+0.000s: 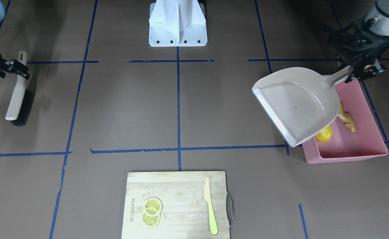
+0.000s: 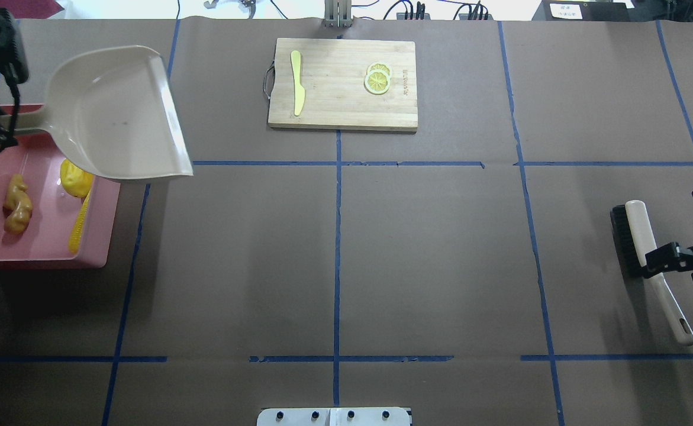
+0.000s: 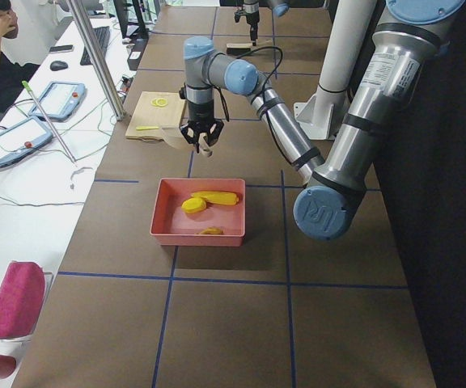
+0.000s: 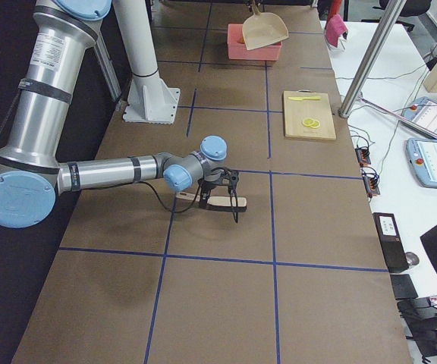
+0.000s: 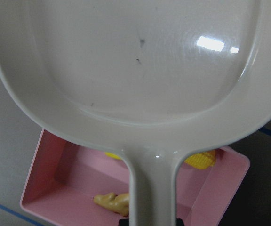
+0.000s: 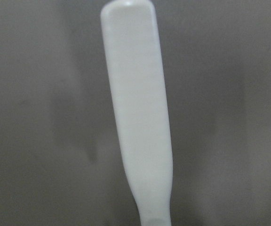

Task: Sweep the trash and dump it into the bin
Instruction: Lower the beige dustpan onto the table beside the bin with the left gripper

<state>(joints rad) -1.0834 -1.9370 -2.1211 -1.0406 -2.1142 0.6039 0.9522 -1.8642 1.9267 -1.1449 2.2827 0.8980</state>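
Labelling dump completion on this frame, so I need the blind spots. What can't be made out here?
Corn: hidden under the dustpan in the front view.
Potato: partly covered by the dustpan in the front and overhead views.
Left claw: cut off by the bottom edge of the left wrist view.
Brush: the right wrist view shows only a blurred handle, no bristles.

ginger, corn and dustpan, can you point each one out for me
ginger (image 2: 17, 204), overhead view, middle of the root
corn (image 2: 79, 226), overhead view, middle of the cob
dustpan (image 2: 112, 112), overhead view, bare floor of the pan
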